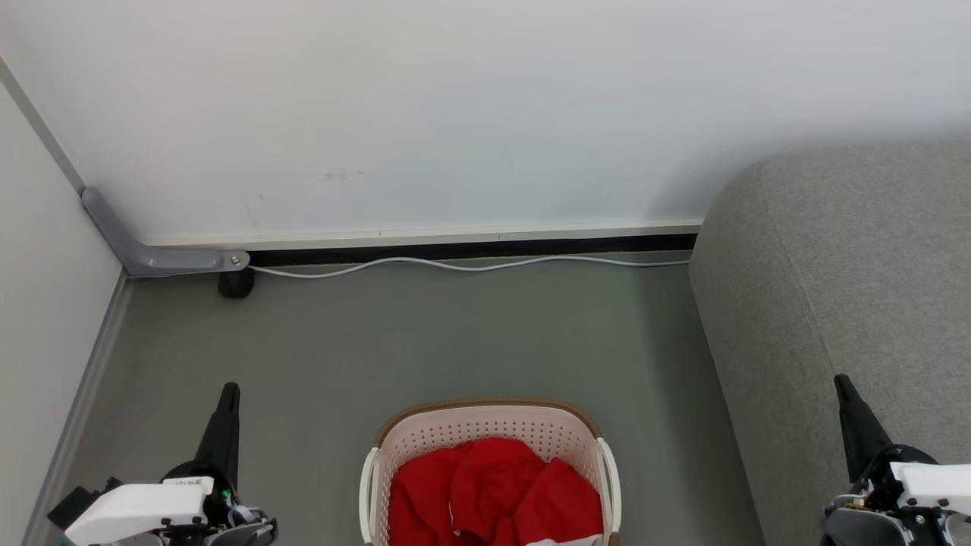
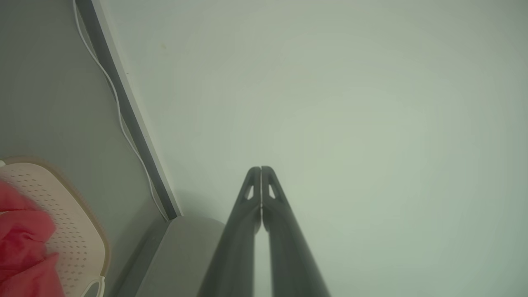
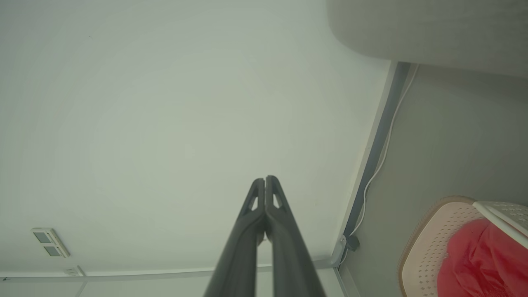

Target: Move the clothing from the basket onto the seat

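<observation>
Head view: clothing (image 1: 493, 485) in the basket (image 1: 485, 425) lies between left tool (image 1: 229, 391) and right tool (image 1: 843, 384), both closed, empty

Red clothing (image 3: 474, 262), seemingly in basket (image 3: 427, 243)

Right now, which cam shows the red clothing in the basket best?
Head view: the clothing lies centred and sharp inside the basket, folds clear, though the bottom edge cuts it off. Left wrist view catches a blurred patch at its lower left; right wrist view a soft patch at its lower right.
</observation>
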Controlling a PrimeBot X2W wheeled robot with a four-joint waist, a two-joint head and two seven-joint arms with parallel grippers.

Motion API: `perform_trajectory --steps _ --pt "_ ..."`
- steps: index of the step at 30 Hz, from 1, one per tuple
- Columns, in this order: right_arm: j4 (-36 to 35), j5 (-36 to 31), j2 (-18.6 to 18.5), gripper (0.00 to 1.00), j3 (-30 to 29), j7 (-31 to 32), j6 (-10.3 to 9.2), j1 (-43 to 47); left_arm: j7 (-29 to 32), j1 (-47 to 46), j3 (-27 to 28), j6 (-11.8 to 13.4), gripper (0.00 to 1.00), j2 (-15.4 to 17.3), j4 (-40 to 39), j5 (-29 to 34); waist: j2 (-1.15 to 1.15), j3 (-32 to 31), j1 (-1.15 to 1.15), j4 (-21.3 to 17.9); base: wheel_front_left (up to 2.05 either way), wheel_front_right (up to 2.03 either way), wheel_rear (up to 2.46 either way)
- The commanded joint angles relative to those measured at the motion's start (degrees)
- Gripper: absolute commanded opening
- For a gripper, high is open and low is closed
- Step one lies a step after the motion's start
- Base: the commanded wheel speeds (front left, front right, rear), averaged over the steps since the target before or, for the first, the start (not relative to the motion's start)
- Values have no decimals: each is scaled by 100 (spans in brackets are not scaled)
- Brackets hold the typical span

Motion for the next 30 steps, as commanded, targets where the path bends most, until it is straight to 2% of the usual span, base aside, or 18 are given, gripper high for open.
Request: perform_trajectory --steps 1,30 --pt "-178 66 -57 0 99 43 9 -209 34 -331 186 -43 0 99 -169 -22 0 0 0 0 0 0 0" --pt "-178 66 -57 0 99 43 9 -209 34 -331 186 -43 0 99 -169 -22 0 0 0 0 0 0 0"
